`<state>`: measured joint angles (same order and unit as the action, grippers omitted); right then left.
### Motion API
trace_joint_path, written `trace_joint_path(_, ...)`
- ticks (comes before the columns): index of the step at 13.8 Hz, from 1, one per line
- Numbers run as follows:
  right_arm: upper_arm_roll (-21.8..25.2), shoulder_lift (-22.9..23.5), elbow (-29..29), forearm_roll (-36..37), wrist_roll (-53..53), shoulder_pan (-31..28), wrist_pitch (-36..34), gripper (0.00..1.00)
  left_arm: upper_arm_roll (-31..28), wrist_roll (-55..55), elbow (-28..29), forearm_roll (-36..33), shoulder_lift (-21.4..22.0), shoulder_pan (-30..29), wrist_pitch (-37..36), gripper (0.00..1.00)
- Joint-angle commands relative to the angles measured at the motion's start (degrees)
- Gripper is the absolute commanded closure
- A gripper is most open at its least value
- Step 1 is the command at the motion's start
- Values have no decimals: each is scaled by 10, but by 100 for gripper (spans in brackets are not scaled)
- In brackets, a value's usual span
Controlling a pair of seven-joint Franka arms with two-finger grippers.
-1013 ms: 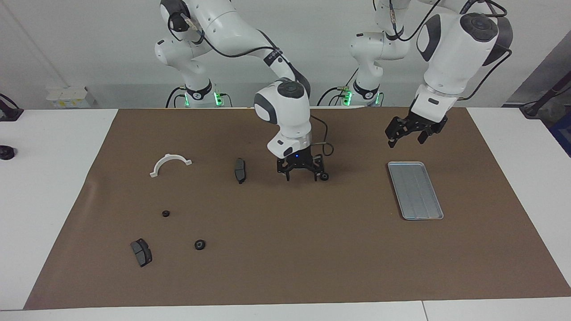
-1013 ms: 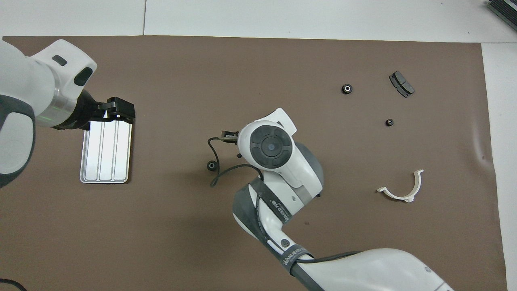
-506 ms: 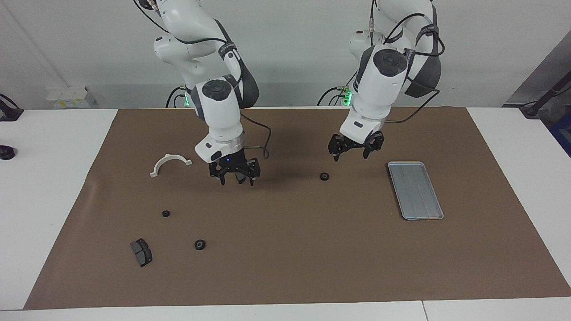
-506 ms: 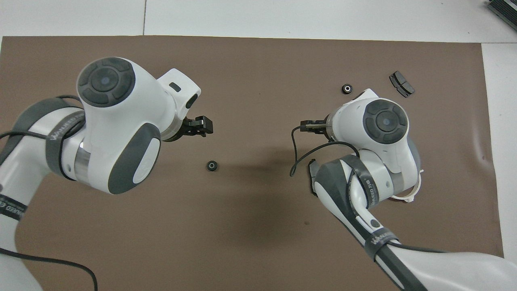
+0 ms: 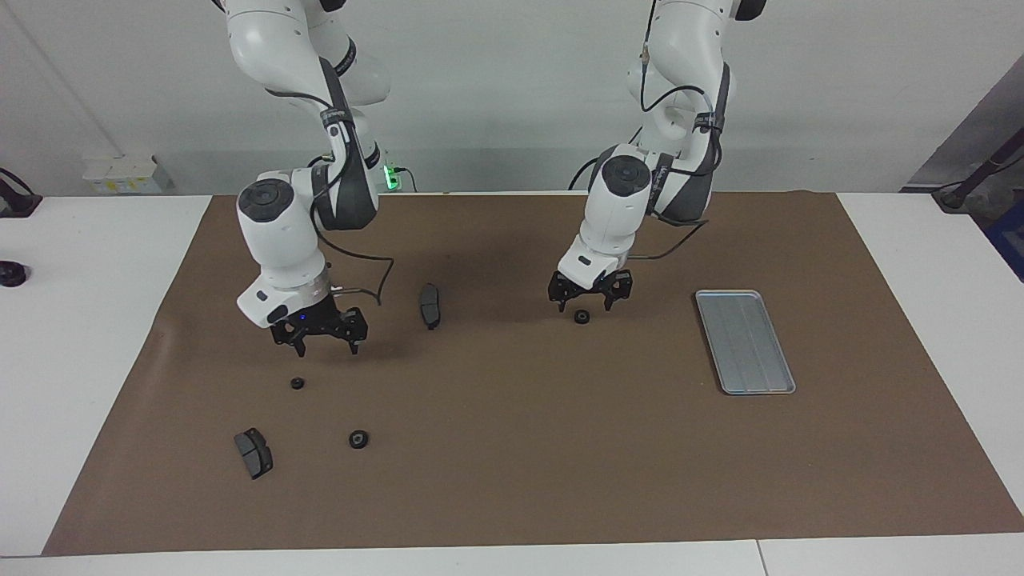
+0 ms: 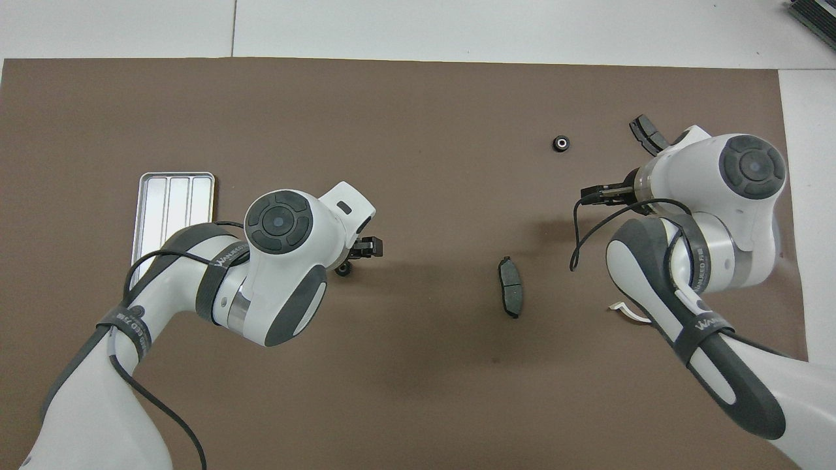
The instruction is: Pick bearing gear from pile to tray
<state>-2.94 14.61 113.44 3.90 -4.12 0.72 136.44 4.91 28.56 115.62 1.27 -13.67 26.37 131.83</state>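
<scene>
A brown mat is spread over the white tabletop, and all the parts are laid on it. The tray is set toward the left arm's end, flat and with nothing in it. The left gripper is held low, just above and beside a lone gear that sits between the tray and the pile; its jaws are spread and nothing is held. The right gripper is held over the pile, above a small gear, its jaws likewise spread and empty.

The step in hand is judged to be the pick of the lone gear by the left gripper. It would best be done by centring the spread jaws over the gear before descent, so that a fingertip lands on each side of the rim and not on top of it. The closing should be gentle, since so small and round a part (it may roll or skid on the mat) is easily knocked away. A straight lift should be made before any travel toward the tray.

Counted: one tray, two brake pads, one white half-ring bracket (mostly hidden by the right arm, so its shape is only partly seen), and three black gears, the third lying farthest from the robots.
</scene>
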Motion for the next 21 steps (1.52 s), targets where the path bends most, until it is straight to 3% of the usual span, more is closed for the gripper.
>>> trace_joint_path(1,-9,30,1,-7,26,-32,43,0,-9,4,30,-8,-13,15,42,0)
trace_joint_path(5,-9,55,-1,-7,34,-58,66,0,-9,-21,56,-8,-7,13,48,0)
trace_joint_path(7,-10,64,-2,-7,35,-67,67,9,-8,-22,65,-8,-3,14,49,14)
trace_joint_path(10,-9,67,-2,-18,34,-67,71,25,-7,-22,69,-8,1,15,41,25)
trace_joint_path(12,-8,71,-2,-49,35,-67,72,30,-7,-23,69,-8,1,15,39,42)
trace_joint_path(18,-8,81,-6,-50,35,-69,97,40,-7,-22,67,-8,1,14,26,96)
trace_joint_path(21,-8,80,-4,-50,35,-69,92,70,-8,-23,45,-7,-2,6,11,100)
